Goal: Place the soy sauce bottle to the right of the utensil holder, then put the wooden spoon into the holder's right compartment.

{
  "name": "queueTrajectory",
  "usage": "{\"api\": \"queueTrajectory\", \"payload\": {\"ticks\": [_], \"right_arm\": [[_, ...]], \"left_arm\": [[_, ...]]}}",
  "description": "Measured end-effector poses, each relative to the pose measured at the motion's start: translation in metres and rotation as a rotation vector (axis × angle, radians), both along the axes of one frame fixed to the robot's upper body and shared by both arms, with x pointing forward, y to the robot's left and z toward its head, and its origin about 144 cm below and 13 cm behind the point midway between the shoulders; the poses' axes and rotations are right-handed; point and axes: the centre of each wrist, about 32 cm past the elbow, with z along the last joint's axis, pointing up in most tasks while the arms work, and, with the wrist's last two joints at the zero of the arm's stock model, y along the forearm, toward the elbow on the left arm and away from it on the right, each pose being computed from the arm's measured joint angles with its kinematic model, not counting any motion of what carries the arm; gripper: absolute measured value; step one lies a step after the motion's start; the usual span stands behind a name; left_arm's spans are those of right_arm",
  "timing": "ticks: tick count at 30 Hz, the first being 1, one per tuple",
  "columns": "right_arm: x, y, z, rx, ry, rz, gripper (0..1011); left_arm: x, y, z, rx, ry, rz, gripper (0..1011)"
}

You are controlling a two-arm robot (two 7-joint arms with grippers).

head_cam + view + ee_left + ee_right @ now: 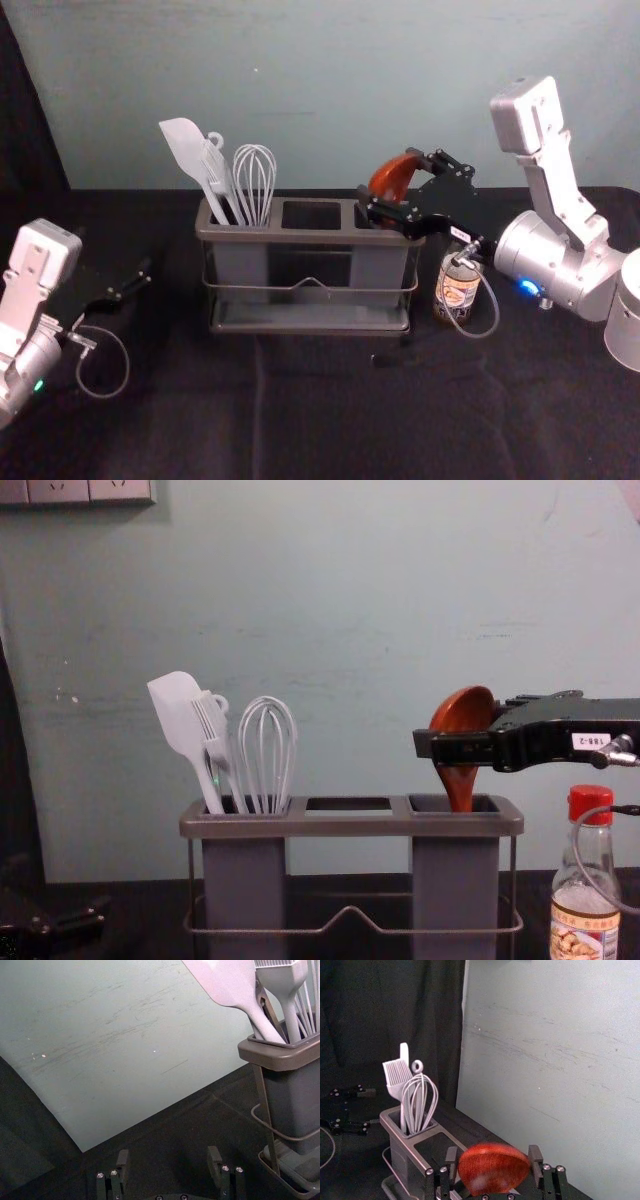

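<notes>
Releasing the wooden spoon's bowl (466,712) from the right gripper (493,1157), jaws opening, above the right compartment (456,880) of the utensil holder (300,826); handle (461,798) down inside. Already lowered: stay above the holder's rim (370,826), open evenly, then lift away. Avoid knocking the soy sauce bottle (585,920), upright just right of the holder. Leave the left gripper (168,1155) parked, wide open and empty, left of the holder.
</notes>
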Motion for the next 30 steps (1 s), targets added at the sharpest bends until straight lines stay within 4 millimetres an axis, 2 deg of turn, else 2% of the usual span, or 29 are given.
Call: {"api": "queueTrajectory", "payload": {"ticks": [5,15,21,30], "right_arm": [[0.000,0.000,0.000,0.000,-0.001,0.000,1000],[0.000,0.000,0.000,0.000,-0.003,0.001,1002],[-0.021,0.008,0.005,-0.010,-0.084,-0.076,1002],[-0.062,0.022,-0.010,0.029,-0.178,-0.242,1002]], "left_arm": [[0.000,0.000,0.000,0.000,0.000,0.000,1012],[0.000,0.000,0.000,0.000,0.000,0.000,1012],[0.000,0.000,0.000,0.000,0.000,0.000,1011],[0.000,0.000,0.000,0.000,0.000,0.000,1011]]}}
